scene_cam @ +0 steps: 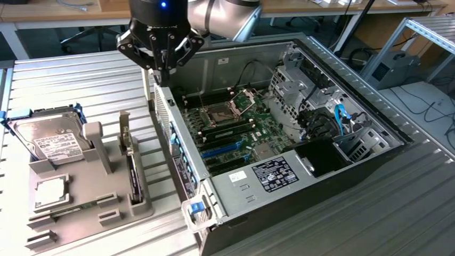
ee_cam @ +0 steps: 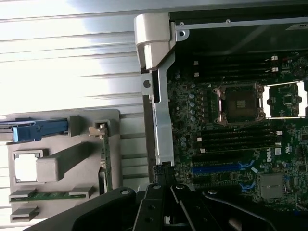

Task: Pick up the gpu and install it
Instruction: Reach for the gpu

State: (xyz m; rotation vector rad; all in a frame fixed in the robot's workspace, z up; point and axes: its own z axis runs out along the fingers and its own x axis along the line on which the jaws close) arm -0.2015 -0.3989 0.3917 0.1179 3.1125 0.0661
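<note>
Tabletop point(scene_cam: 85, 74) of ribbed metal carries the open steel case point(scene_cam: 220, 69) and, toward its edge at the exterior view's left, a matte grey tray point(scene_cam: 82, 184); the gpu point(scene_cam: 133, 176), a thin black card with a silver bracket point(scene_cam: 124, 128), stands on edge along the tray's case-side edge. Gripper point(scene_cam: 163, 80) hangs over the case's wall, fingers closed on nothing; a good pick likely needs them opened and squared astride the card's top edge, clear of the bracket.
</note>
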